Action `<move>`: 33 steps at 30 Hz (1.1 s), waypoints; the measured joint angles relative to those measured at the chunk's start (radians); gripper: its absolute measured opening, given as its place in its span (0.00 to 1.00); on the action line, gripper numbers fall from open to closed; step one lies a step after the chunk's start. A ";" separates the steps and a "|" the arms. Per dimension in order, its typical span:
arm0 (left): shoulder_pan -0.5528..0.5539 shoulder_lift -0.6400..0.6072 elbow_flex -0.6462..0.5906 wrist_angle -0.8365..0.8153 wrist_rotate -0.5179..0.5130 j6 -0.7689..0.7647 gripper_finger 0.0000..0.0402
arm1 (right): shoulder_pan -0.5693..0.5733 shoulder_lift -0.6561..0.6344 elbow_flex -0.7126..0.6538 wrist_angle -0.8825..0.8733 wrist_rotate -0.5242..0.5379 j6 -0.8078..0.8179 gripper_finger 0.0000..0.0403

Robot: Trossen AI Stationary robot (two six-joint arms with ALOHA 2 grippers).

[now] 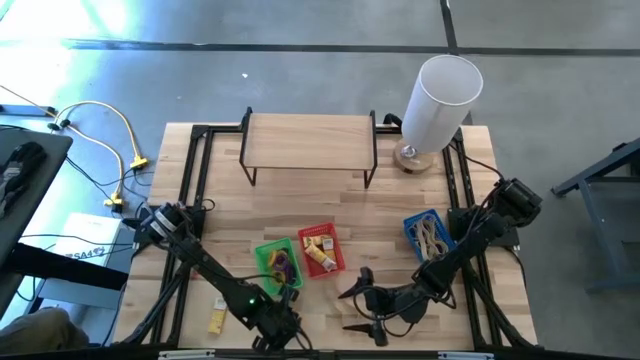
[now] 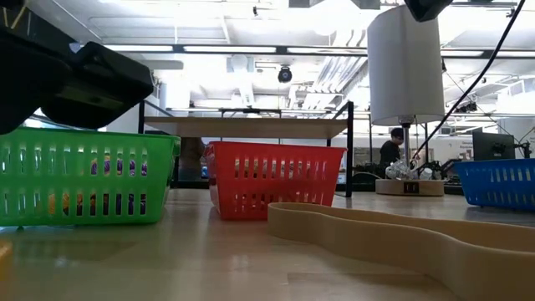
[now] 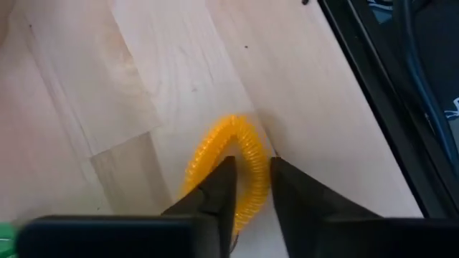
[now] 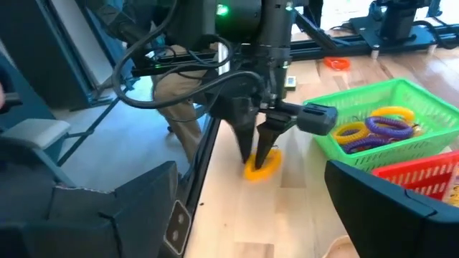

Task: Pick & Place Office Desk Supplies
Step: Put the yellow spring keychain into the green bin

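- Step in hand: grasping. The left gripper (image 3: pixel 249 188) stands at the table's front edge, fingers straddling one side of the yellow ring (image 3: pixel 228 163), which lies flat on the wood; a firm clamp cannot be confirmed.
- Next move, as judged: finish closing, lift, and carry to the green basket (image 4: pixel 401 97) nearby.
- The right gripper (image 1: pixel 366 305) waits open, front right.

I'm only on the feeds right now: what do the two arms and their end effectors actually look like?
Both arms are dark, jointed and slim. The left end effector has two black, tapered, wedge-shaped fingers, black cables looping off the wrist, and a green light glowing on the arm. The right end effector has the same black pointed fingers.
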 joint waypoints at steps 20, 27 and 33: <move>-0.035 -0.089 0.040 0.004 -0.125 0.009 0.02 | 0.000 0.000 0.000 0.005 -0.075 0.003 0.85; -0.047 -0.155 0.054 0.307 -0.337 0.011 0.02 | 0.000 0.000 0.000 0.008 -0.115 0.003 0.85; -0.036 -0.148 0.052 0.516 -0.339 -0.013 0.02 | 0.000 0.000 0.000 0.013 -0.122 -0.006 0.85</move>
